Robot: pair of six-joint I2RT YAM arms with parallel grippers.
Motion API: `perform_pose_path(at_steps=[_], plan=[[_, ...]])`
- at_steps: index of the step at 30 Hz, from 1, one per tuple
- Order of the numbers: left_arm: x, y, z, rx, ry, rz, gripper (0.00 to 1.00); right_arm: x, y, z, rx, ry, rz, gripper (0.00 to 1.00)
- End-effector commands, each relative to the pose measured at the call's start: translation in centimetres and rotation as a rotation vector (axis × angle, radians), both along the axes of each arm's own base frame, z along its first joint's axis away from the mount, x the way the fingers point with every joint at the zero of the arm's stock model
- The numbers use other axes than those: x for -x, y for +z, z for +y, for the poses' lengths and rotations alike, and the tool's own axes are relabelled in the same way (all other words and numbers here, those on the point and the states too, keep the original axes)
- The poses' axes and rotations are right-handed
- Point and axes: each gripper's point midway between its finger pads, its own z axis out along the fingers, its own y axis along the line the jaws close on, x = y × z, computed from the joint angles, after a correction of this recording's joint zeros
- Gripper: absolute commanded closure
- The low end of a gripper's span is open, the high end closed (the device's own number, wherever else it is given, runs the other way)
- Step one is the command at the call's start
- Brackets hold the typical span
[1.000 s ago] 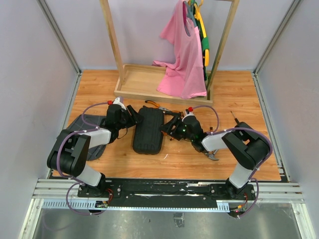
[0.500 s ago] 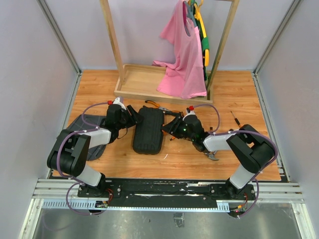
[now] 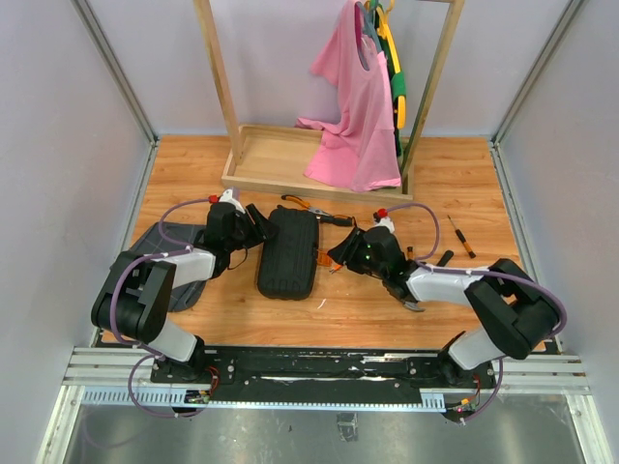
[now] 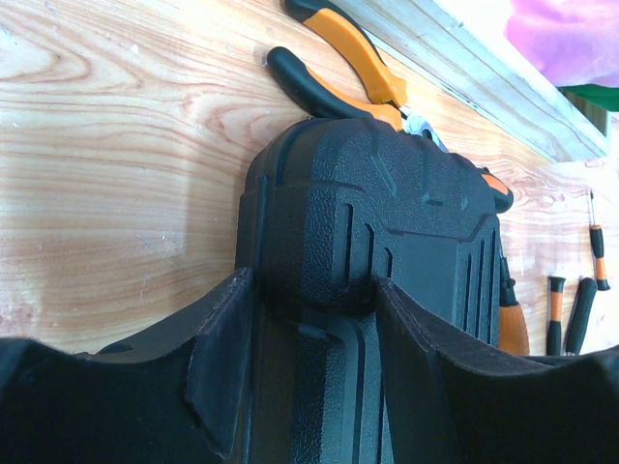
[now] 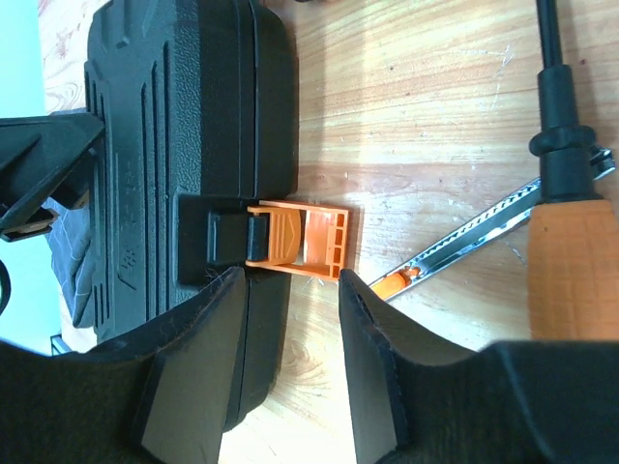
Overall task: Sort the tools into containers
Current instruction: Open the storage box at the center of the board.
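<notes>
From above, the closed black tool case (image 3: 287, 253) lies flat on the wooden surface (image 3: 484, 174), between the two hands. The left hand (image 3: 253, 220) is pressed to the case's far left corner. The right hand (image 3: 334, 259) sits just off the case's other long side. Orange-handled pliers (image 3: 305, 205) lie beyond both hands, next to the case's far end. A small screwdriver (image 3: 460, 237) and a black bar (image 3: 443, 258) lie well out behind the right hand.

In the left wrist view, the left hand pinches the case, one finger (image 4: 222, 358) against its side wall and the other on the ribbed lid. The pliers lie just ahead of the fingertips. The thin screwdriver and other tool handles lie past the case.

In the right wrist view, the right hand's fingers are apart, and the flipped-out orange latch (image 5: 295, 237) fills the gap right at their tips. I cannot tell whether they squeeze it. An orange-handled tool (image 5: 571, 261) and a ridged steel piece (image 5: 474, 232) lie beside that hand.
</notes>
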Motion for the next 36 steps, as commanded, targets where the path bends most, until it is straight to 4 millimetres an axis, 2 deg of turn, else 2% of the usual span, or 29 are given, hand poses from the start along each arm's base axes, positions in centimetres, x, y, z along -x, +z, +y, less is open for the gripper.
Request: perform_pose_path(at_steps=[1,7,15,19,26,29,33,36], plan=[[7.8,-8.7,2.9,-0.18,-0.017,0.367,0.46,-0.3,0.4,-2.2,0.083,-0.038,-0.057,0.54],[6.3,-6.1,2.6,-0.169,-0.019,0.295,0.45,-0.1,2.2,-2.6,0.103,-0.011,-0.117,0.48],[4.6,-1.8,2.8,-0.175,0.002,0.165,0.39,0.6,2.9,-2.0,0.117,0.079,-0.15,0.41],[5.2,-1.2,3.6,-0.194,0.029,0.149,0.36,0.8,3.2,-1.8,0.115,0.107,-0.164,0.39],[7.3,-0.2,2.9,-0.132,-0.038,0.042,0.3,1.0,3.4,-0.9,0.09,0.163,-0.185,0.36],[7.7,0.5,3.3,-0.138,-0.034,-0.01,0.23,1.0,3.2,-0.6,0.086,0.182,-0.186,0.36],[7.9,1.1,3.6,-0.138,-0.026,-0.049,0.2,1.0,3.1,0.1,0.063,0.204,-0.177,0.35],[7.7,0.6,3.7,-0.14,-0.013,-0.041,0.18,1.1,2.9,0.5,0.042,0.209,-0.166,0.34]])
